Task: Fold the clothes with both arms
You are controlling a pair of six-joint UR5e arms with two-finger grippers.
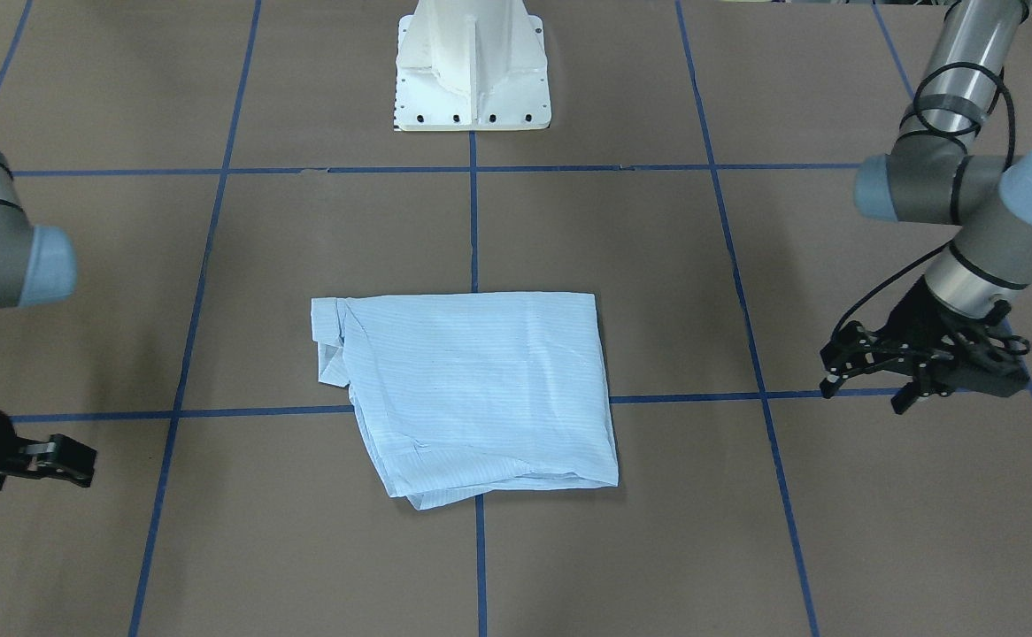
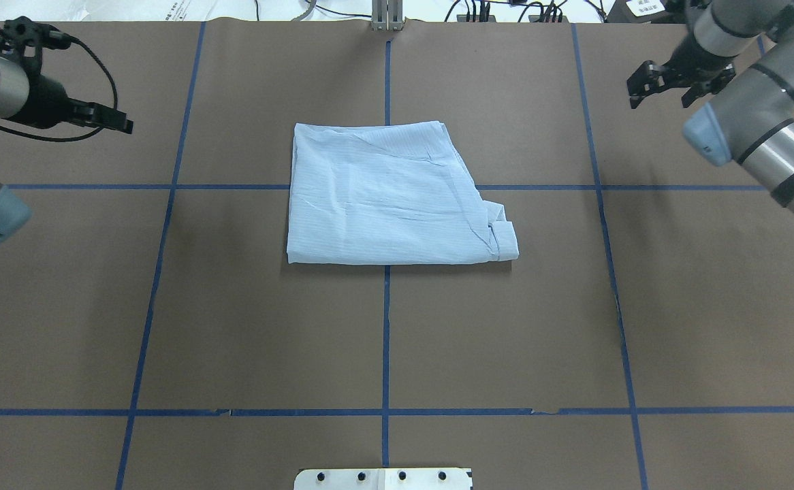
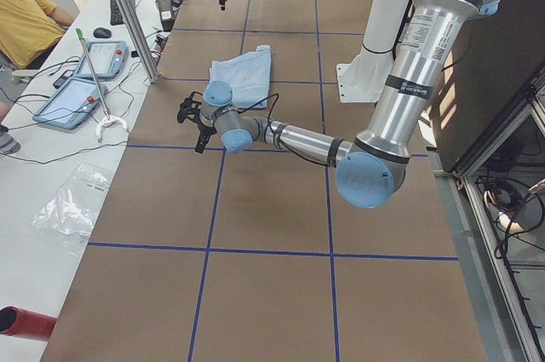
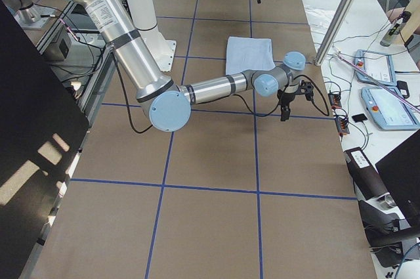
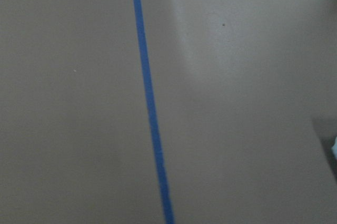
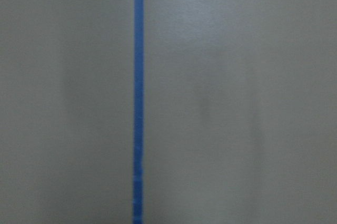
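Left arm (image 3: 415, 51): reaches out low over table (image 2: 233, 327). Left gripper (image 1: 863, 396): hovers with jaws spread wide, grips nothing, well apart from shirt (image 2: 390, 197). Right gripper (image 2: 660, 95): hangs equally wide, empty, toward far edge. Shirt: lies folded flat at table centre, across blue tape (image 2: 385, 327) crossing, collar (image 2: 499, 235) toward robot's right.

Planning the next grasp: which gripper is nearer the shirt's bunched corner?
Right. The right gripper sits out beyond the bunched corner side of the shirt; the left gripper is off the opposite, smooth edge.
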